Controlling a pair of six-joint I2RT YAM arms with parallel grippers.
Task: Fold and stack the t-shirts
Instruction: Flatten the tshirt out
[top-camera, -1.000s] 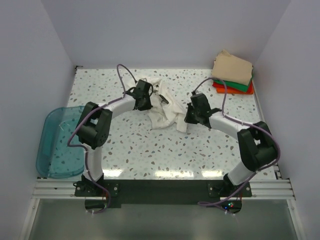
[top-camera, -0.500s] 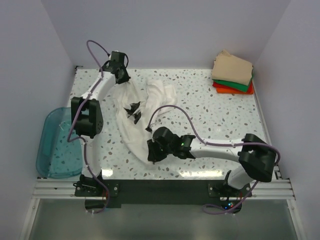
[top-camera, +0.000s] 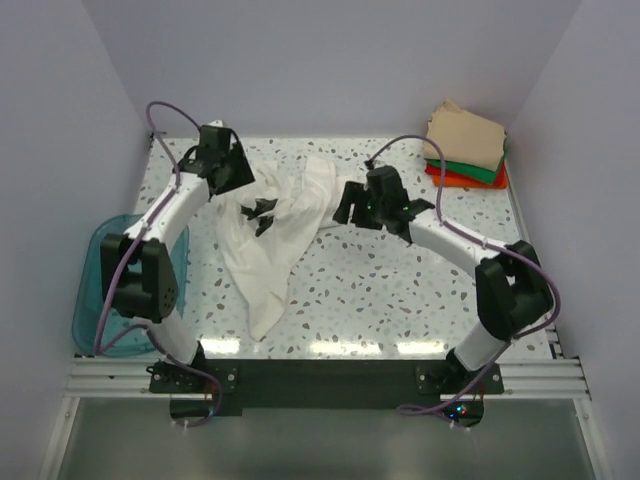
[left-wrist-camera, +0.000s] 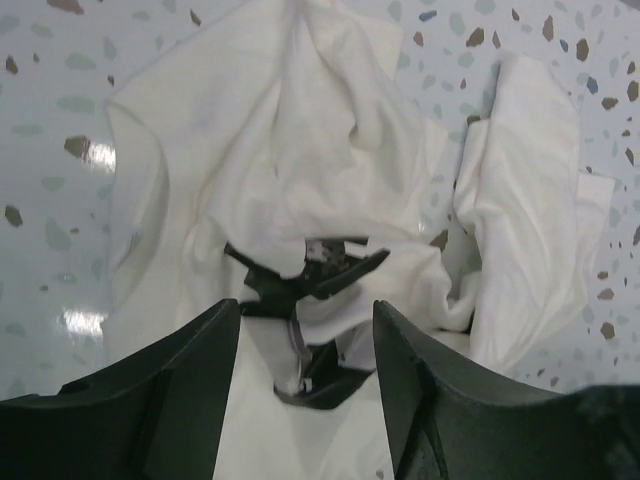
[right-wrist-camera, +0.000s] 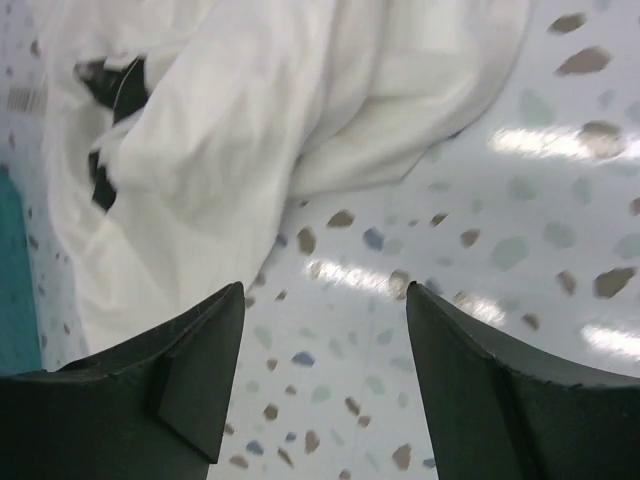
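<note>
A large white t-shirt with a small black print lies crumpled across the table's middle left, stretching toward the front edge. My left gripper hovers open over its far left end; in the left wrist view the white cloth and its black print lie beyond the spread fingers. My right gripper is open at the shirt's right edge, with bare table between its fingers and the white cloth just ahead. Folded tan, green and orange-red t-shirts are stacked at the far right.
A translucent teal bin stands at the table's left edge. White walls close in the speckled table on the left, back and right.
Both grippers have opened and let go of the white t-shirt, which now lies crumpled. The right arm swung from the front edge up to the shirt's right side.
</note>
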